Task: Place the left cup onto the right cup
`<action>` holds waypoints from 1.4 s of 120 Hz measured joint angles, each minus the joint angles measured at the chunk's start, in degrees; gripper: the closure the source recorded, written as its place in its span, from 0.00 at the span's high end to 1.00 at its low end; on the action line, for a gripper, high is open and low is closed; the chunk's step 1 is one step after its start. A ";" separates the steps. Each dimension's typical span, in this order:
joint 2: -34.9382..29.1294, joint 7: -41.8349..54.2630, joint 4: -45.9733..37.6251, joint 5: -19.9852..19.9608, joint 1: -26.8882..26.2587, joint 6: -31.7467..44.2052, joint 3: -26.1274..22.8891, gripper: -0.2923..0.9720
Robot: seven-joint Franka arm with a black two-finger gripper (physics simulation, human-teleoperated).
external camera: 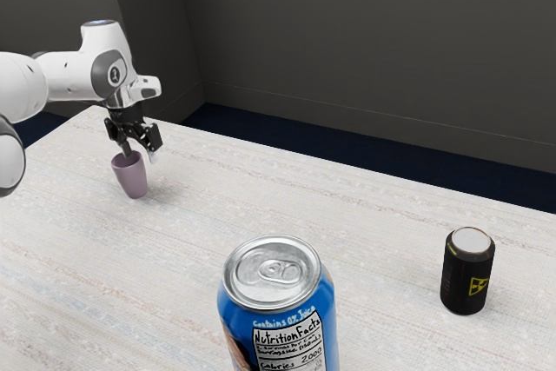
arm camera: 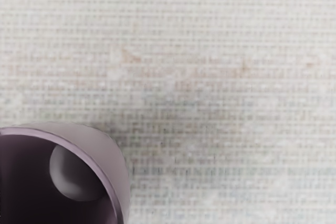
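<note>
While desk (external camera: 365,206) spreads wide, blue soda can (external camera: 278,310) stands nearest, black canister (external camera: 467,269) well apart toward exterior view's right. Purple cup (external camera: 129,175) upright, mouth up, near desk's far-left edge. Gripper (external camera: 137,147) just above rim, fingers apart.

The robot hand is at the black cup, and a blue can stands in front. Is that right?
No. The exterior view shows the hand at the purple cup, not the black cup. A blue can does stand in front.
</note>
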 joint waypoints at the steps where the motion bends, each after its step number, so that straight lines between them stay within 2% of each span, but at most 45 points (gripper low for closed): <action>1: 0.07 0.12 0.08 0.00 0.03 0.02 -0.03 0.70; 64: 5.24 5.11 2.80 -0.50 1.42 0.45 -0.36 0.67; 125: 6.18 7.12 4.19 -0.46 1.53 0.29 0.09 0.27; 145: 6.23 7.36 4.19 -0.41 1.52 0.40 -0.01 0.19; 168: 5.90 7.35 4.17 -0.09 1.27 0.48 -0.02 0.16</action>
